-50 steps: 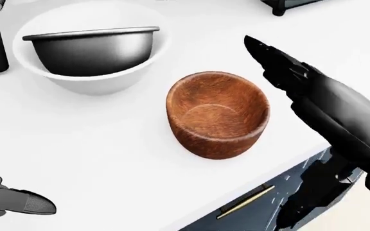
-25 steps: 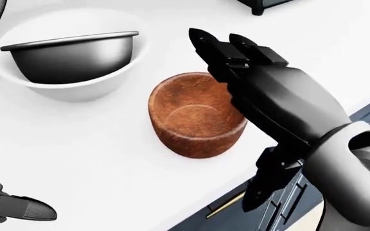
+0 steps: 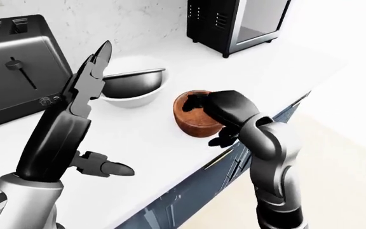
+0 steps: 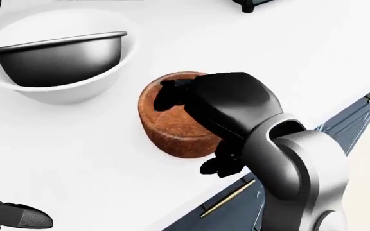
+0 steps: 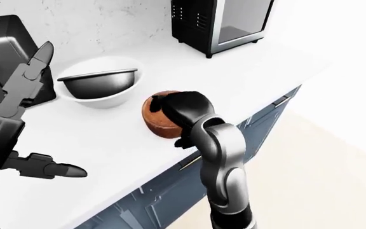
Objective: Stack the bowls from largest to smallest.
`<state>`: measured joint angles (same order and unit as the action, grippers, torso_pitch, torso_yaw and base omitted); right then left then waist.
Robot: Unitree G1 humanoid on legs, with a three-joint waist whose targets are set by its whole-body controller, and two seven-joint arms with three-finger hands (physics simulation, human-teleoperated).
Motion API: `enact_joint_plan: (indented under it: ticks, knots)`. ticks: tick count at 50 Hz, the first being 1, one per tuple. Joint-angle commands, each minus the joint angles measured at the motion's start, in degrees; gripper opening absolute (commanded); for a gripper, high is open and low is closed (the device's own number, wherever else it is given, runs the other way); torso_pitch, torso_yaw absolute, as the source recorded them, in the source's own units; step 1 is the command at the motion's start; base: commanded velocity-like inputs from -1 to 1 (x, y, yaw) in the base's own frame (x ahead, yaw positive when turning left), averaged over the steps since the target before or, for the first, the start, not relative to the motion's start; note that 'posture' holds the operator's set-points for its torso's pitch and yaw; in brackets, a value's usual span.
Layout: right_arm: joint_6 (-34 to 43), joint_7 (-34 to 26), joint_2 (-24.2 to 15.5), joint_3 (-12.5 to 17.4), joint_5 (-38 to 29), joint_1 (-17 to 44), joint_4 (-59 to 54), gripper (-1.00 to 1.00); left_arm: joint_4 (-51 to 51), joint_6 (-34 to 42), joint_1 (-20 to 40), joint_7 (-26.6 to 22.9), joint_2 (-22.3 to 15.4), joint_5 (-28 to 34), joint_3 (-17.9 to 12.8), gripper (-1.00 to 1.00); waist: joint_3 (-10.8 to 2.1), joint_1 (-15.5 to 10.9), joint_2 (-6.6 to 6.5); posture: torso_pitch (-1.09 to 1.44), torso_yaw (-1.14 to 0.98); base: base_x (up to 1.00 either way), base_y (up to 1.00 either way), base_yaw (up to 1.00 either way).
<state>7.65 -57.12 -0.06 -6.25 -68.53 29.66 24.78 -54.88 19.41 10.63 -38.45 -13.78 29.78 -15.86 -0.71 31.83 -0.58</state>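
A brown wooden bowl (image 4: 166, 137) stands upright on the white counter (image 4: 76, 159). My right hand (image 4: 195, 122) covers its right side. The fingers (image 4: 169, 94) curl over the rim into the bowl and the thumb (image 4: 214, 167) sits low outside its wall, but the hand is not yet shut on it. At upper left a dark metal bowl (image 4: 56, 60) rests tilted inside a larger white bowl (image 4: 18, 89). My left hand (image 3: 110, 109) is raised on the left of the left-eye view, open and holding nothing, its fingers straight up beside the nested bowls.
A black toaster (image 3: 18, 71) stands at the left by the wall and a black oven (image 3: 234, 24) at the top. The counter's edge runs diagonally at lower right, with dark blue cabinets and a brass handle (image 4: 230, 197) below.
My right hand swung left and down onto the wooden bowl, and its fingers curled over the rim. The picture shifted a little, moving the bowls leftward. The left hand barely moved.
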Motion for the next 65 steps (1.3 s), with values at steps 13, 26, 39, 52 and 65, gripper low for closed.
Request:
enact_joint_plan:
  ticks: [13,26,39,52,65]
  knots:
    - [-4.7,4.4,0.9,-0.6,-2.8,0.9,-3.3,-0.96,0.0,-3.3,-0.7,1.4,0.4,-1.1,-1.2,1.00,-1.38,0.6,-0.08,0.00,-0.48,0.00,0.00,0.00]
    - [3.2,-7.5,-0.1,2.7,-3.4,21.0,-1.9,-1.00,-2.5,-0.9,-0.9,0.4,-1.0,-4.5,-4.1,1.00,-0.43,1.1,-0.30,0.00,-0.48,0.00,0.00,0.00]
    - [13.0,1.5,-0.6,4.1,5.2,52.8,-30.9,-1.00,-3.1,-1.2,-3.0,0.1,-2.3,-11.6,-11.0,1.00,0.27,1.8,-1.17,0.00,-0.48,0.00,0.00,0.00]
    - [7.6,16.9,-1.1,4.4,19.8,66.1,-57.9,-1.00,-5.1,-1.0,-6.6,-1.7,-3.1,-18.0,-20.1,1.00,0.33,0.6,-1.93,0.00,-0.42,0.00,0.00,0.00]
    - [3.7,20.5,-2.1,5.7,30.6,70.3,-68.7,-1.00,-5.1,-0.4,-7.0,-1.7,-3.7,-19.2,-21.3,1.00,0.71,-1.7,-2.04,0.00,-0.35,0.00,0.00,0.00]
